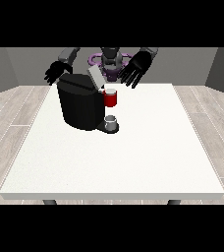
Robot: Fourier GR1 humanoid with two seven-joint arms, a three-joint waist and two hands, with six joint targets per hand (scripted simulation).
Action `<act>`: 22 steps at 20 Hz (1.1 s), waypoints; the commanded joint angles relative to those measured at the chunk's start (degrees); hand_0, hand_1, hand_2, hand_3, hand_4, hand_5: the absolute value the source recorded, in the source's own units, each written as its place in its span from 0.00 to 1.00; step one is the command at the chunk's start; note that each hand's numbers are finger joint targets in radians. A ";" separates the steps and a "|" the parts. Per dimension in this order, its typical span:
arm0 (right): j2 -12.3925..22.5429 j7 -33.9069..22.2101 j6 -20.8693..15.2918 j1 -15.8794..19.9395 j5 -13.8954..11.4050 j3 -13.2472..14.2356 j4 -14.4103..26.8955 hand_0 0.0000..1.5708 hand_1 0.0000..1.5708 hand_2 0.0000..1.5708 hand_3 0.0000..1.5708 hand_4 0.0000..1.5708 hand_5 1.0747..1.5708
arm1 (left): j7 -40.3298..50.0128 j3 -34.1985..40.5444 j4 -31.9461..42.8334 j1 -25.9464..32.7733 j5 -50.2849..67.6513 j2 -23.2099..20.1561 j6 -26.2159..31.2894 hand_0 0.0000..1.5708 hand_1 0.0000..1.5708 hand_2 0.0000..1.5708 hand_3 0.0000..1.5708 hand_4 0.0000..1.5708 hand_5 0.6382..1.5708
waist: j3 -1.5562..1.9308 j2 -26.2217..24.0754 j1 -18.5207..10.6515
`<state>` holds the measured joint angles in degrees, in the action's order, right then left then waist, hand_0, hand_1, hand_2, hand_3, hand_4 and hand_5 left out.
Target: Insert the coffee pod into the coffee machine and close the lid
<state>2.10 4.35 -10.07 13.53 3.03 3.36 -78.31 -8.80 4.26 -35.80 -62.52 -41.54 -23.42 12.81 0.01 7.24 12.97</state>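
At the view's left, one hand (pixel 58 73) is held raised above the back edge of the table (pixel 114 162), behind the coffee machine (pixel 79 106). Its fingers are seen spread and straight, and nothing is held in them.

The coffee machine is set on the left half of the table as a tall black body. Its lid (pixel 95 78) is tilted up and open at the top right corner. A red thing at the machine (pixel 111 98) is seen just under the lid, on the front face.

A small grey cup (pixel 112 121) is seen on the machine's base, directly below the red thing and beside the black body.

At the view's right, the other hand (pixel 136 69) is held above the table's far edge, well apart from the cup. Its fingers are spread wide and point downward; nothing is held.

The pod is judged to be light, rigid and smooth, so it is likely to slip or tip if pushed. It is best taken by its side wall, between thumb and fingers.
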 commanded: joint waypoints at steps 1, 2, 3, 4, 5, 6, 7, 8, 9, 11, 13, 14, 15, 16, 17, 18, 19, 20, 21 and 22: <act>0.71 0.75 2.86 -5.56 1.79 0.20 -0.93 0.00 0.00 0.00 0.00 0.25 1.00 | -0.06 1.65 -0.57 5.68 2.21 3.12 -1.69 0.00 0.00 0.00 0.00 0.00 1.00 | 0.00 -4.93 -1.01; 1.07 2.06 1.52 -5.33 1.72 1.92 0.34 0.00 0.00 0.00 0.00 0.24 1.00 | -0.48 5.42 -0.75 5.85 6.32 4.42 -2.28 0.00 0.00 0.00 0.00 0.00 1.00 | -0.02 -5.17 -2.86; 0.30 1.70 1.88 -6.98 1.36 0.50 -0.60 0.00 0.00 0.00 0.00 0.25 1.00 | -0.83 7.35 -0.24 7.03 8.58 4.77 -1.49 0.00 0.00 0.00 0.00 0.00 1.00 | -0.05 -7.65 -3.44; 1.45 0.85 2.40 -6.08 1.79 1.10 -1.67 0.00 0.00 0.00 0.00 0.28 1.00 | -0.64 8.65 -0.21 7.91 9.87 6.07 -2.89 0.00 0.00 0.00 0.00 0.00 1.00 | -0.06 -8.11 -3.18; 1.66 0.84 2.70 -7.26 1.86 1.24 -1.02 0.00 0.00 0.00 0.00 0.31 1.00 | -3.21 9.92 -0.98 10.42 12.38 9.09 -3.60 0.00 0.00 0.00 0.00 0.05 1.00 | -0.09 -9.92 -5.02; 0.74 4.46 2.29 -8.16 0.45 0.38 0.35 0.00 0.00 0.00 0.00 0.31 1.00 | -3.13 12.49 -1.15 8.62 15.30 8.23 -1.44 0.00 0.00 0.00 0.00 0.16 1.00 | -0.05 -8.86 -6.42; 2.70 1.02 2.84 -6.28 0.96 1.06 -1.11 0.00 0.00 0.00 0.00 0.28 1.00 | -2.74 14.33 -0.27 9.23 18.08 9.34 0.90 0.00 0.00 0.00 0.00 0.17 1.00 | -0.11 -11.31 -7.06; 1.47 1.43 1.57 -8.04 -1.66 -1.46 -1.61 0.00 0.00 0.00 0.00 0.23 1.00 | -3.10 14.39 -0.61 10.19 18.12 9.38 0.21 0.00 0.00 0.00 0.00 0.15 1.00 | -0.09 -12.14 -7.09; 3.80 -0.06 4.07 -8.80 0.38 0.08 -2.39 0.00 0.00 0.00 0.00 0.23 1.00 | -5.40 15.04 -0.38 15.00 19.47 12.05 -0.78 0.00 0.00 0.00 0.00 0.00 1.00 | -0.12 -14.71 -8.20; 5.36 -1.78 5.70 -7.84 1.85 1.15 -2.94 0.00 0.00 0.00 0.00 0.22 1.00 | -5.14 14.55 -0.95 16.95 20.00 12.86 0.78 0.00 0.00 0.00 0.00 0.00 1.00 | -0.04 -17.50 -10.55; 3.55 -2.51 6.05 -8.87 0.54 -2.28 -4.57 0.00 0.00 0.00 0.00 0.18 1.00 | -4.89 15.78 -0.71 19.18 21.96 14.97 0.57 0.00 0.00 0.00 0.00 0.00 1.00 | -0.05 -19.70 -11.19; 7.30 -3.72 10.64 -9.13 3.16 -0.80 -6.53 0.00 0.00 0.00 0.00 0.16 1.00 | -7.13 15.41 -1.28 22.10 21.19 15.16 -1.66 0.00 0.00 0.00 0.00 0.00 1.00 | -0.04 -20.04 -9.82; 6.82 -4.39 7.37 -6.72 1.50 -0.11 -5.30 0.00 0.00 0.00 0.00 0.08 1.00 | -8.51 15.30 -1.62 23.70 22.52 16.19 1.25 0.00 0.00 0.00 0.00 0.12 1.00 | -0.05 -20.53 -14.00; 6.36 -7.49 7.88 -6.42 1.94 -1.65 -8.75 0.00 0.00 0.00 0.00 0.00 1.00 | -5.41 17.82 -0.64 22.61 24.68 13.69 2.76 0.00 0.00 0.00 0.00 0.09 1.00 | -0.07 -21.52 -11.26; 5.95 -4.21 7.99 -5.96 0.76 -2.39 -7.91 0.00 0.00 0.00 0.00 0.00 1.00 | -5.74 16.96 -1.87 22.49 24.56 15.57 1.82 0.00 0.00 0.00 0.00 0.14 1.00 | -0.03 -21.00 -13.15; 6.63 -5.31 7.03 -4.25 0.76 -1.02 -7.09 0.00 0.00 0.00 0.00 0.03 1.00 | -4.84 16.80 -2.22 23.38 25.14 18.57 0.56 0.00 0.00 0.00 0.00 0.14 1.00 | -0.02 -21.51 -15.25; 9.23 -4.80 11.32 -2.82 4.03 0.97 -7.71 0.00 0.00 0.00 0.00 0.00 1.00 | -7.75 16.86 -3.28 24.17 24.95 17.53 -1.01 0.00 0.00 0.00 0.00 0.06 1.00 | -0.01 -17.12 -13.68; 6.32 -6.33 7.53 -3.41 1.46 -1.05 -6.87 0.00 0.00 0.00 0.00 0.00 1.00 | -4.47 16.47 -3.71 24.59 26.08 19.20 1.20 0.00 0.00 0.00 0.00 0.00 1.00 | -0.01 -21.04 -16.82; 7.76 -8.59 8.89 -1.07 3.30 0.39 -7.24 0.00 0.00 0.00 0.00 0.00 1.00 | -4.33 16.34 -4.18 25.02 26.69 18.37 2.96 0.00 0.00 0.00 0.00 0.00 1.00 | -0.01 -20.12 -17.14; 9.26 -8.25 9.56 -1.99 2.73 0.98 -5.61 0.00 0.00 0.00 0.00 0.00 1.00 | -6.35 14.89 -5.06 28.34 26.04 20.73 2.78 0.00 0.00 0.00 0.00 0.00 1.00 | 0.00 -21.80 -20.01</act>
<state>9.40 -1.80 -1.70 9.82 5.29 3.26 -84.79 -14.38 20.14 -38.95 -38.53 -16.84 -5.75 14.25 -0.02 -12.81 -2.49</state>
